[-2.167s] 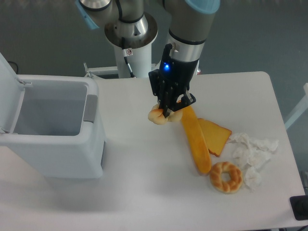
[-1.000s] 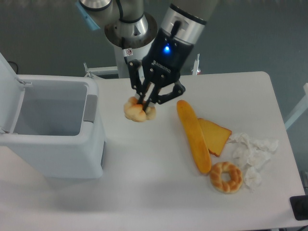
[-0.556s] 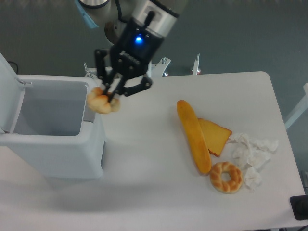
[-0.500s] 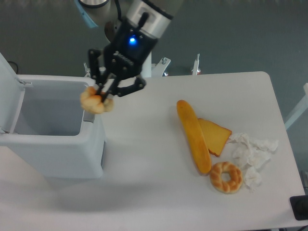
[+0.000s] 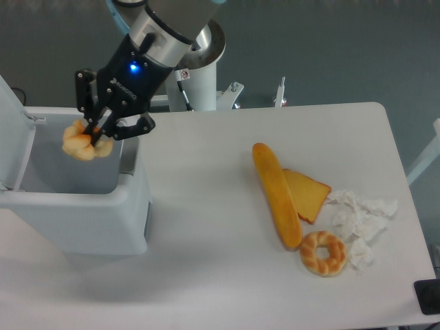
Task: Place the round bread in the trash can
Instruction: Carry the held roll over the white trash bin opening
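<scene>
tool (image 5: 95,135) fingers clamped on round bread (image 5: 84,144), held above open trash can (image 5: 82,206).

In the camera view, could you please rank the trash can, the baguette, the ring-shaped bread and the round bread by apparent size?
1. trash can
2. baguette
3. ring-shaped bread and round bread: alike; the round bread is lifted in the gripper, nearer the camera, so unranked.

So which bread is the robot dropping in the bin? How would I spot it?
Find the big white trash can on the left. Above its opening, the gripper holds the round bread. It is small and knobby, with no hole like the ring bread.
</scene>
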Motion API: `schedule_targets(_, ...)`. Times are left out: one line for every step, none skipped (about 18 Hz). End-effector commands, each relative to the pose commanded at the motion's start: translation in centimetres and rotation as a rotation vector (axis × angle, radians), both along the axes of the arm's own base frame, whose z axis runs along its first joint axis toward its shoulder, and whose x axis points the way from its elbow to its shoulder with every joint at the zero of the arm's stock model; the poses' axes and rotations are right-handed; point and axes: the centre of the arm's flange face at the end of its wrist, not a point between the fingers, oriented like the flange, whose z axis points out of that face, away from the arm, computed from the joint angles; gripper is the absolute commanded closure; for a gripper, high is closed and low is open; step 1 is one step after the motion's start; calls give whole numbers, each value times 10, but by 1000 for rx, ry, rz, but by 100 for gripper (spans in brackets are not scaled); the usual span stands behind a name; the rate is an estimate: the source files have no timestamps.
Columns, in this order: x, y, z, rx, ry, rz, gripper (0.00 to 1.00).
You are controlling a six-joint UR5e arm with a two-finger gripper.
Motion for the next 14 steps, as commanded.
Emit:
schedule_targets(5,3,-1,-1,-1,-11,100)
schedule_targets(7,3,-2,-4,-2,-14,100)
schedule_targets(7,3,-5,-8,-5,-14,100)
schedule_targets(8,4,-7,-9,-8,-15,100)
schedule_targets(8,4,-9,-12,-12,-15,100)
schedule_targets(9,4,-11,-16,-15,-17,100)
schedule_targets(15,7,-16,-24,-23,-28,100)
schedule_targets(22,9,-21,-31,-29,-40,100)
schedule_targets(25,9,-27,-36,-33,-49,100)
schedule_targets(25,9,-29,-39,-35,-50,100)
schedule_targets(25,9,-29,-38,-34,-51,100)
schedule_targets(24,10,-32,-42,-37,-53,100)
schedule_targets(24,11,-33,-43,-36,-53,100)
schedule_targets(24,11,-34,-44,-39,-53,100)
